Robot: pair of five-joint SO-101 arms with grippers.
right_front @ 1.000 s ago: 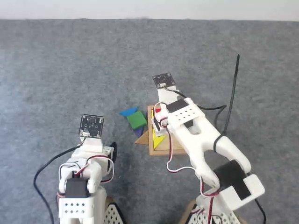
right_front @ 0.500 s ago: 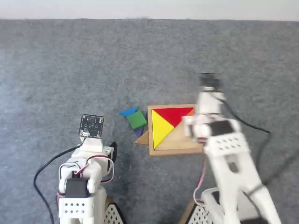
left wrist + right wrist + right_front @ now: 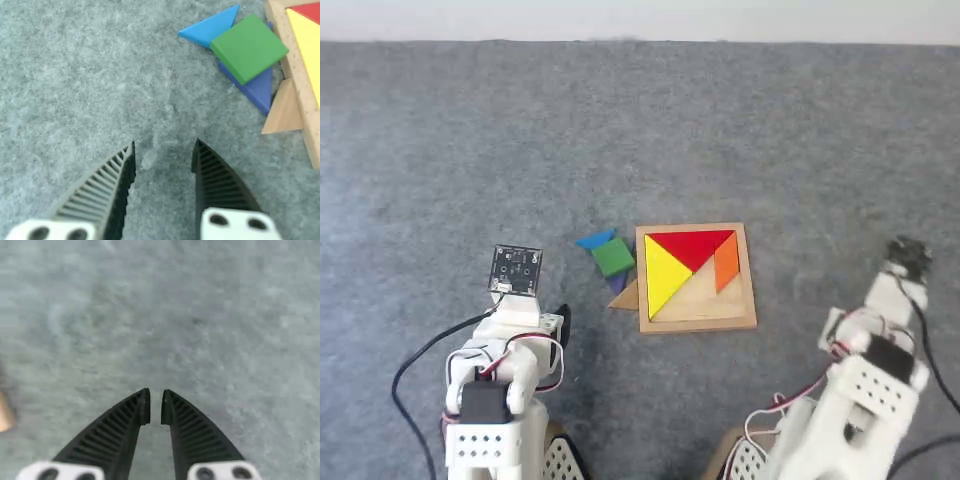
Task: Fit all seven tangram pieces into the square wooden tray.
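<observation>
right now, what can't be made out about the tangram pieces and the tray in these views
Dark blue piece: in the left wrist and high views it lies mostly under the green square, so its full outline is hidden.
Wooden tray: in the left wrist view the picture's edge cuts it off, leaving most of its inside out of frame.
Tan patch: in the right wrist view it is cut by the edge and blurred, so I cannot tell what it is.

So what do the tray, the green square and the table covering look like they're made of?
Tray: likely unfinished pale wood, with a bare, matte tan surface. Green square: probably painted wood, given its smooth solid-colour top and thick, crisp edges, though it could be plastic. Table covering: grey felt or short-pile carpet, with a fuzzy, fibrous texture.
</observation>
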